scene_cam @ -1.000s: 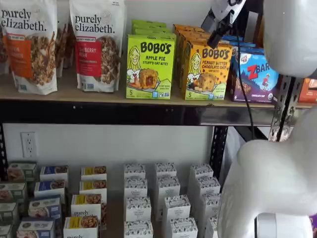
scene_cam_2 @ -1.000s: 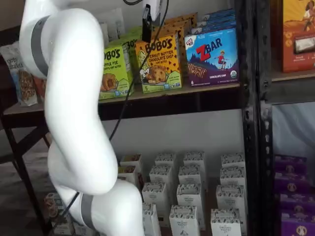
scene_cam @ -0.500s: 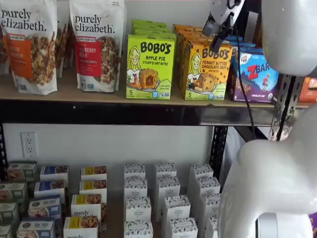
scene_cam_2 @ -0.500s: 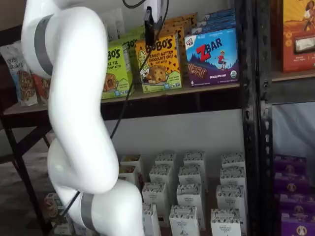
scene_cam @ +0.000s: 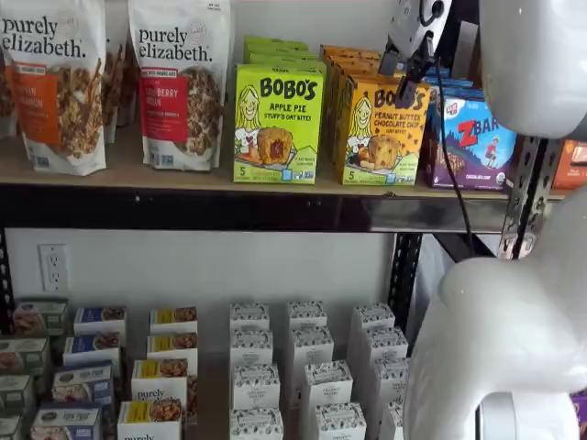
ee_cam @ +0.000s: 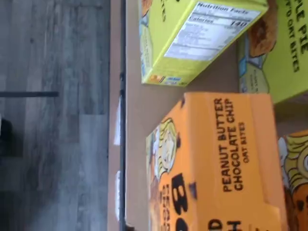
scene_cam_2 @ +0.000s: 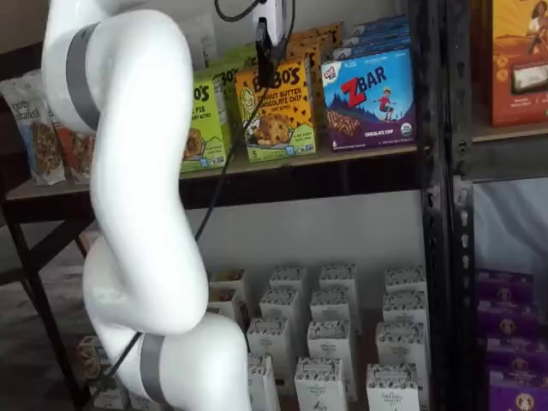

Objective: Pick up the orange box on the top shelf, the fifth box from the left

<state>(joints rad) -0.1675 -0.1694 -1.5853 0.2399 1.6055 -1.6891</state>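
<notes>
The orange box [scene_cam: 381, 133] stands upright on the top shelf [scene_cam: 138, 174], at the front of a row of like boxes. It shows in both shelf views, and in a shelf view [scene_cam_2: 276, 111] its front is marked Peanut Butter Chocolate Chip. The wrist view shows its top and front from close above [ee_cam: 216, 163]. My gripper [scene_cam: 404, 66] hangs just in front of the box's upper front edge, and a shelf view shows its black fingers [scene_cam_2: 265, 51] side-on in front of the box top. No gap between the fingers plainly shows. Nothing is held.
A lime-green Apple Pie box [scene_cam: 278, 124] stands left of the orange box and a blue ZBar box [scene_cam: 477, 137] right of it. Granola bags [scene_cam: 179, 82] stand further left. Small white boxes [scene_cam: 303, 367] fill the lower shelf. My white arm [scene_cam_2: 137, 214] covers part of the shelf.
The gripper has moved a little lower in front of the orange box, and the arm has shifted with it. The boxes have not moved.
</notes>
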